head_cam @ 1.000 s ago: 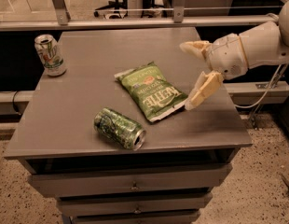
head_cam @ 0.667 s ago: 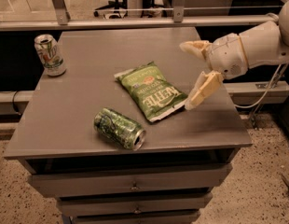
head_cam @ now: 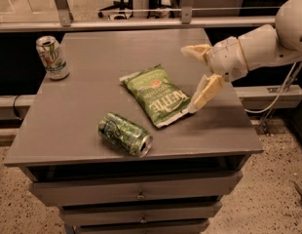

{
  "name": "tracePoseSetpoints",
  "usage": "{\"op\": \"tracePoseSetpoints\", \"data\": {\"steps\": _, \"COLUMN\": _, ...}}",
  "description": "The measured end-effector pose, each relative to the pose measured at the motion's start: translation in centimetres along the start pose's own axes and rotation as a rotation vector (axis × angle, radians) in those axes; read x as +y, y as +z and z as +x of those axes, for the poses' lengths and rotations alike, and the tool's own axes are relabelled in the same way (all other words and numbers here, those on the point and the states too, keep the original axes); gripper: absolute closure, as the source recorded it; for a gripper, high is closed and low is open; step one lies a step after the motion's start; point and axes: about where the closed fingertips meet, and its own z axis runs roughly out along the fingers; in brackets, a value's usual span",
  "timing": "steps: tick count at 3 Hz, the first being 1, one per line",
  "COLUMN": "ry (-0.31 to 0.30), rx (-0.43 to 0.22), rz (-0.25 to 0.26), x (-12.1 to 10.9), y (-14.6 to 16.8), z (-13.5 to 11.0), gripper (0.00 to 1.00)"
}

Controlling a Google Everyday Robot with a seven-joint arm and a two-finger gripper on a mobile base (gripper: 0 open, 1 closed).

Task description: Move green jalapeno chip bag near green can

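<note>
The green jalapeno chip bag (head_cam: 157,95) lies flat in the middle of the grey table (head_cam: 92,67), with white "KETTLE" lettering facing up. The green can (head_cam: 124,134) lies on its side just in front and to the left of the bag, a short gap between them. My gripper (head_cam: 192,77) is open at the bag's right edge, just above the table. One finger (head_cam: 205,92) reaches down beside the bag's near right corner, the other finger (head_cam: 196,51) points left behind it. It holds nothing.
A white-and-silver can (head_cam: 52,57) with a green and red logo stands upright at the table's far left edge. The table has drawers (head_cam: 136,189) below its front edge. A metal rail (head_cam: 141,23) runs behind the table. My arm (head_cam: 258,48) comes in from the right.
</note>
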Motion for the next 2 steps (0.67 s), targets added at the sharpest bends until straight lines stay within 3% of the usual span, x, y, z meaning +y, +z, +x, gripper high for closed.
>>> {"op": "tracePoseSetpoints", "data": {"steps": 1, "ry": -0.011, "rx": 0.000, "rz": -0.001, "x": -1.1, "y": -0.1, "z": 0.6, "gripper": 0.00}}
{"op": "tracePoseSetpoints", "data": {"steps": 2, "ry": -0.064, "rx": 0.041, "rz": 0.040, "x": -2.1, "y": -3.1, "z": 0.2, "gripper": 0.00}}
